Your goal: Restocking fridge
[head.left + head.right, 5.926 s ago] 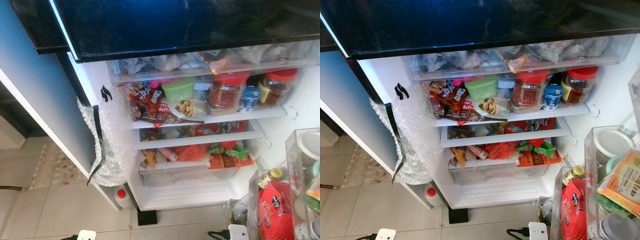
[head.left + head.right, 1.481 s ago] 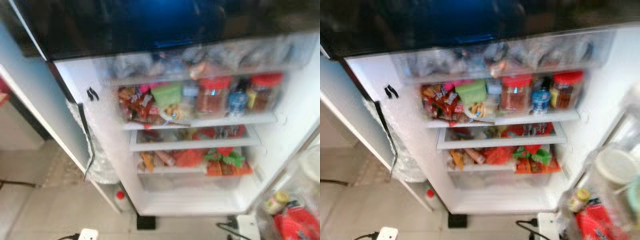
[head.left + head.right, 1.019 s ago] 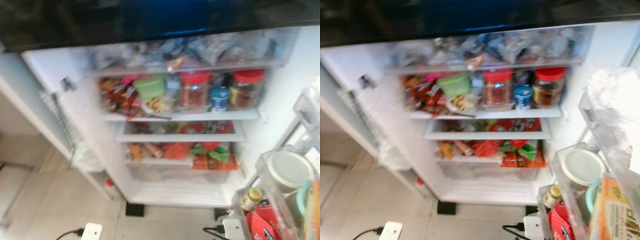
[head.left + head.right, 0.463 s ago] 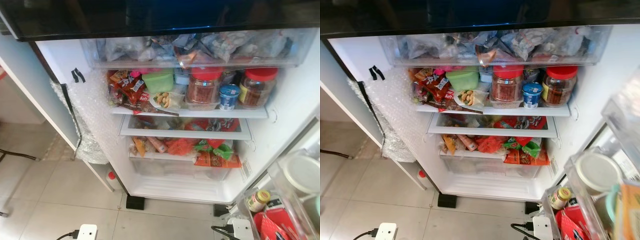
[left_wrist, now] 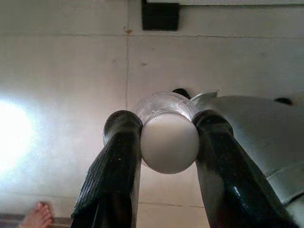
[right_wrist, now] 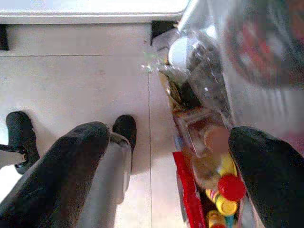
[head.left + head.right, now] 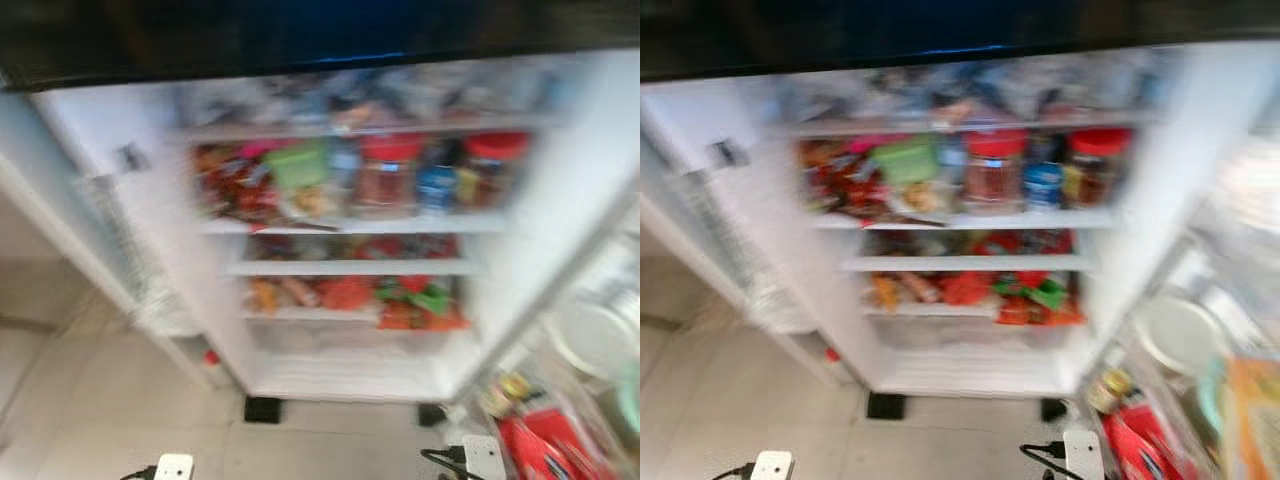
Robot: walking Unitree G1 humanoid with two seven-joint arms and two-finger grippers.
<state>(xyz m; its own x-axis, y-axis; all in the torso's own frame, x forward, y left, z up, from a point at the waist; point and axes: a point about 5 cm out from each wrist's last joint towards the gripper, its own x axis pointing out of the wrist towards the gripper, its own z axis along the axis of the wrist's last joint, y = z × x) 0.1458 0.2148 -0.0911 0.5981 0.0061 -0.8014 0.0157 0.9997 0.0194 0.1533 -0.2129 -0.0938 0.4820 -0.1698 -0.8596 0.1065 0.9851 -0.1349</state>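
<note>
The fridge (image 7: 340, 370) stands open ahead, blurred in both eye views. Its upper shelf (image 7: 350, 225) carries two red-lidded jars (image 7: 388, 172), a blue-topped cup (image 7: 437, 186), a green tub (image 7: 297, 165) and snack packets (image 7: 225, 180). More packets (image 7: 410, 305) lie on the lower shelves. In the left wrist view my left gripper (image 5: 168, 126) is shut on a clear bottle with a white cap (image 5: 169, 142), held above the tiled floor. In the right wrist view my right gripper (image 6: 173, 142) is open, its fingers (image 6: 80, 145) wide apart, beside the door bin's bottles (image 6: 223, 190).
The fridge door's clear bins (image 7: 1180, 340) with a white lid, sauce bottles and a red packet stand at the right. Bubble wrap (image 7: 140, 290) hangs on the fridge's left wall. White parts of my own body with cables show against the tiles. A person's bare foot (image 5: 35, 216) is nearby.
The head camera has shifted and the picture has gone blurred. The fridge's contents stay where they were.
</note>
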